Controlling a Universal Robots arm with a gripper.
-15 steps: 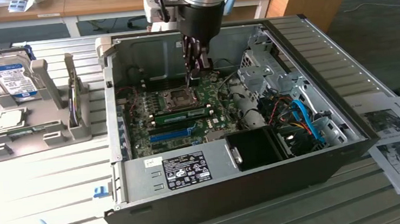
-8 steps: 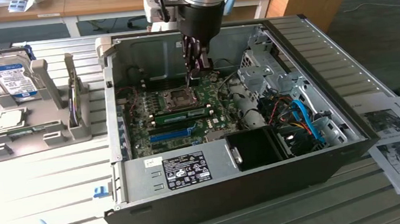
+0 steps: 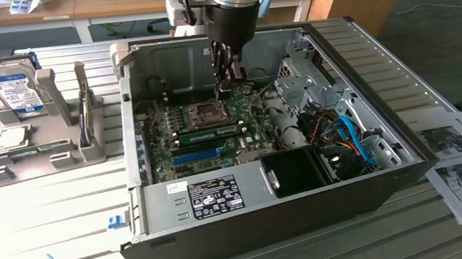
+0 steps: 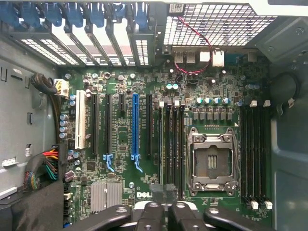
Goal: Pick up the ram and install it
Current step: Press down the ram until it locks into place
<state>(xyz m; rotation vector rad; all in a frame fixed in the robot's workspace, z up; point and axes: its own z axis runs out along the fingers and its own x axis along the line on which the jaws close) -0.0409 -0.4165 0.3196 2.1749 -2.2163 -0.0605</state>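
The ram (image 3: 211,132), a thin green strip with dark chips, stands on edge in a black slot of the motherboard (image 3: 253,141), between the CPU socket (image 3: 209,112) and the long blue slot (image 3: 195,155). My gripper (image 3: 229,84) reaches down into the open computer case (image 3: 247,213), above the board's far part and just beyond the CPU socket. It is apart from the ram. Its fingers are shut, with nothing visible between them. In the wrist view the gripper (image 4: 165,199) hangs over the black memory slots (image 4: 172,144) beside the CPU socket (image 4: 211,161).
The case walls, the drive cage (image 3: 302,79), a black duct (image 3: 297,171) and blue and red cables (image 3: 353,137) crowd the board. A grey stand (image 3: 49,151) holding a blue-labelled hard drive (image 3: 11,89) sits at the exterior view's left. Printed sheets (image 3: 459,160) lie at its right.
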